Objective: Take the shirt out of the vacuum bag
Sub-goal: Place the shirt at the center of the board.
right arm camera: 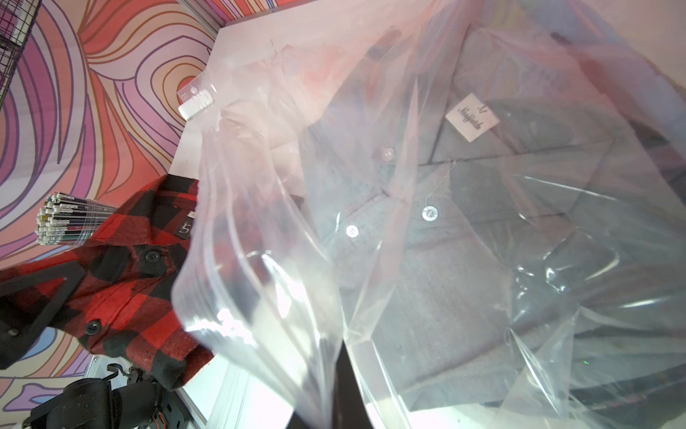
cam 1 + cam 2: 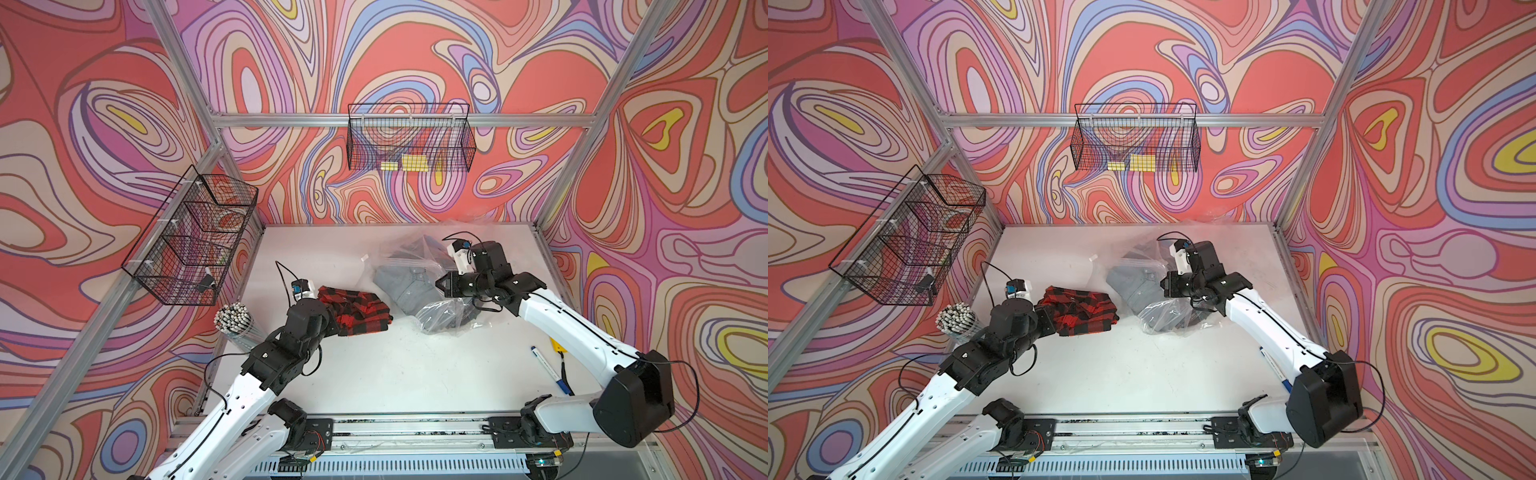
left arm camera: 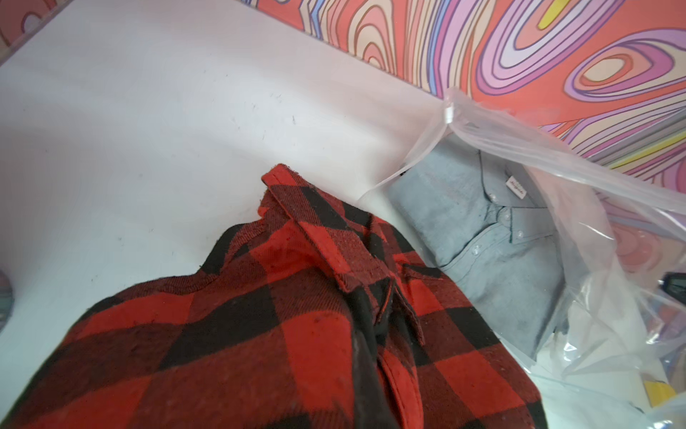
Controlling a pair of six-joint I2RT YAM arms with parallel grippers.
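Observation:
A red-and-black plaid shirt (image 2: pixel 357 309) (image 3: pixel 241 334) lies outside the bag, left of the table's middle. My left gripper (image 2: pixel 337 323) is shut on its left edge, and the cloth hides the jaws in the left wrist view. The clear crinkly vacuum bag (image 2: pixel 438 318) (image 1: pixel 274 260) lies to the right with its mouth facing the plaid shirt. A folded grey shirt (image 2: pixel 405 286) (image 3: pixel 482 237) (image 1: pixel 445 267) sits inside it. My right gripper (image 2: pixel 441 285) (image 1: pixel 343 390) is shut on a fold of the bag's plastic above the grey shirt.
A clear cup of pens (image 2: pixel 234 321) stands at the table's left edge beside my left arm. A blue marker (image 2: pixel 548 368) and a yellow object (image 2: pixel 556 345) lie near the right edge. Wire baskets hang on the left wall (image 2: pixel 191 237) and back wall (image 2: pixel 409 137).

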